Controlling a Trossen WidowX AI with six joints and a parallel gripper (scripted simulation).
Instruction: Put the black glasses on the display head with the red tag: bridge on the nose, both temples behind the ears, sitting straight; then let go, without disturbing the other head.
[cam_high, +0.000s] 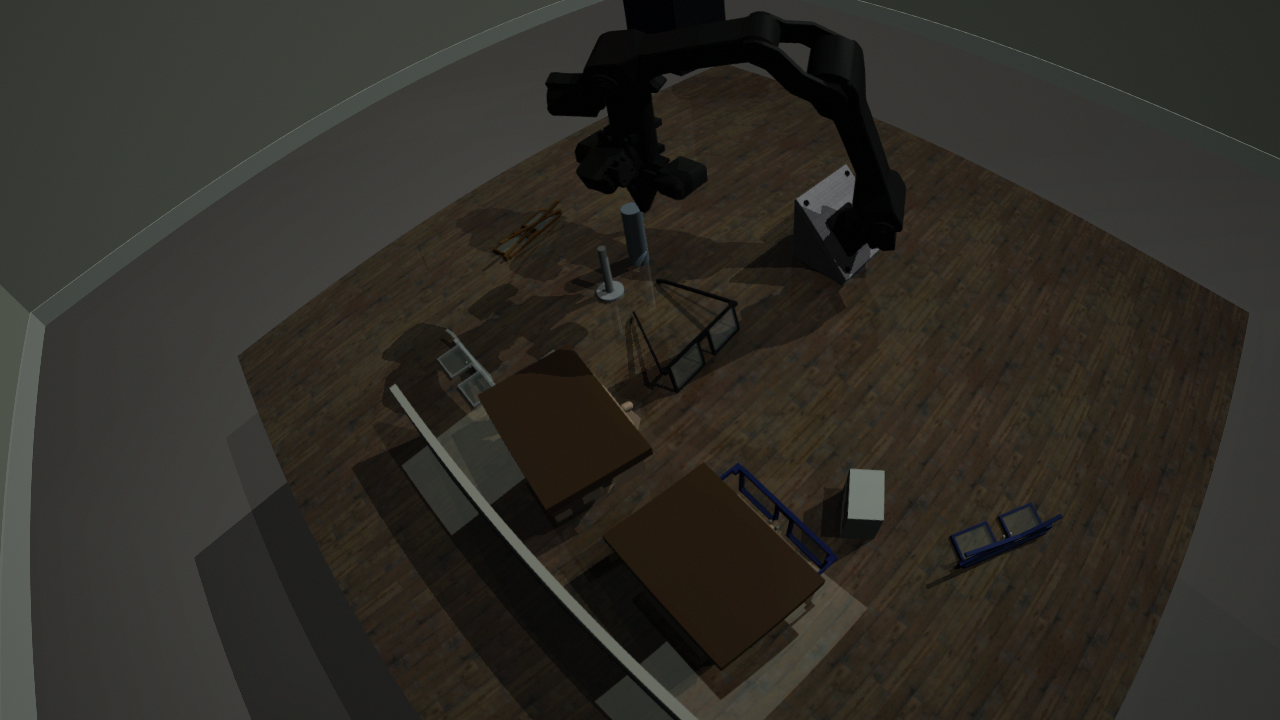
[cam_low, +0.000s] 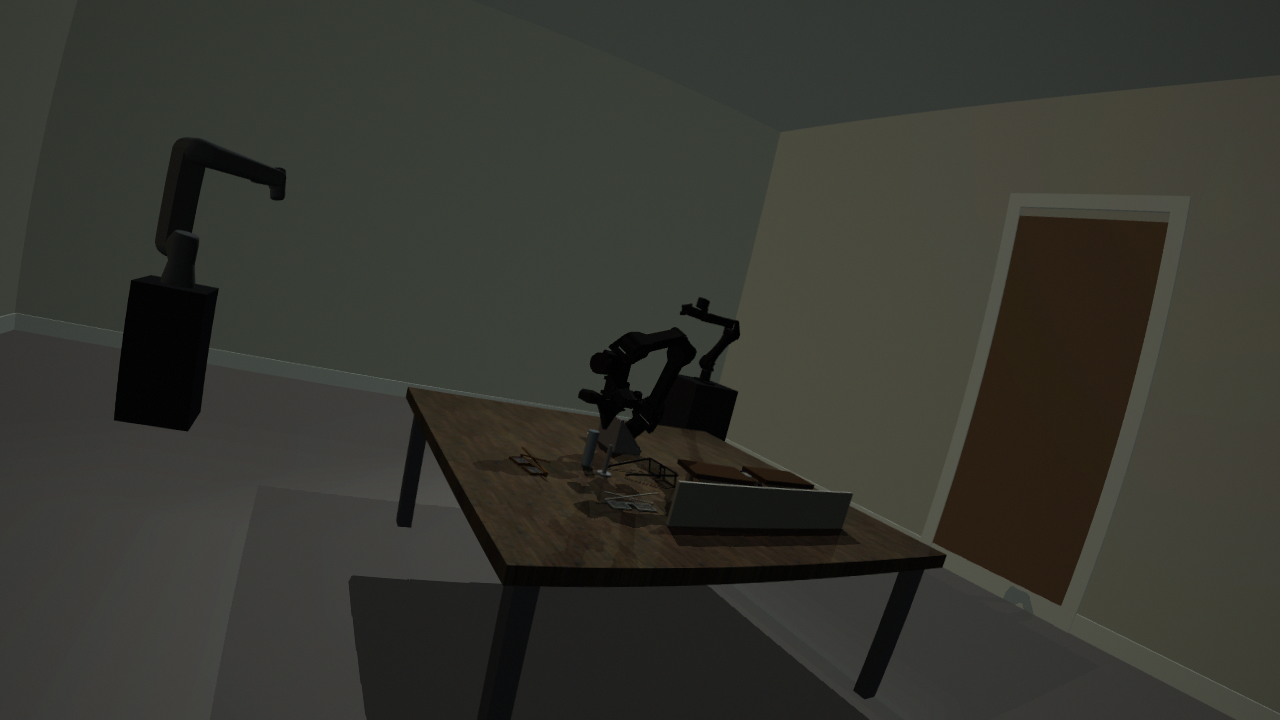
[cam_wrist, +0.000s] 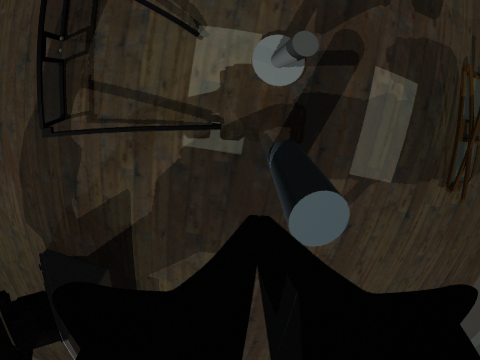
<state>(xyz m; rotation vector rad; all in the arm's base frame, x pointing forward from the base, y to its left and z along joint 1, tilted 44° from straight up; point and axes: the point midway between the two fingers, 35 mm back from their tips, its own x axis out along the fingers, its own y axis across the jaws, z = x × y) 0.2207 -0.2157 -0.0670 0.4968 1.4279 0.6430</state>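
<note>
My gripper (cam_high: 644, 207) (cam_wrist: 257, 225) is shut and empty, pointing down above the table beside the top of a blue-grey cylinder (cam_high: 633, 234) (cam_wrist: 320, 218). The black glasses (cam_high: 698, 292) (cam_wrist: 135, 128) rest on the table with both temples spread open, at the left of the wrist view and apart from my fingers. Two brown slabs (cam_high: 563, 429) (cam_high: 716, 564) cover most of what stands below them. A small skin-coloured nose tip (cam_high: 627, 406) shows at the edge of the left slab. Blue glasses (cam_high: 787, 512) show at the edge of the right slab. I cannot see the red tag.
A thin post on a round base (cam_high: 610, 291) (cam_wrist: 278, 75) stands near the cylinder. Orange glasses (cam_high: 529, 231), white glasses (cam_high: 474, 360), a white box (cam_high: 865, 494) and more blue glasses (cam_high: 1006, 542) are on the table. A long pale panel (cam_low: 760, 508) stands beside the slabs.
</note>
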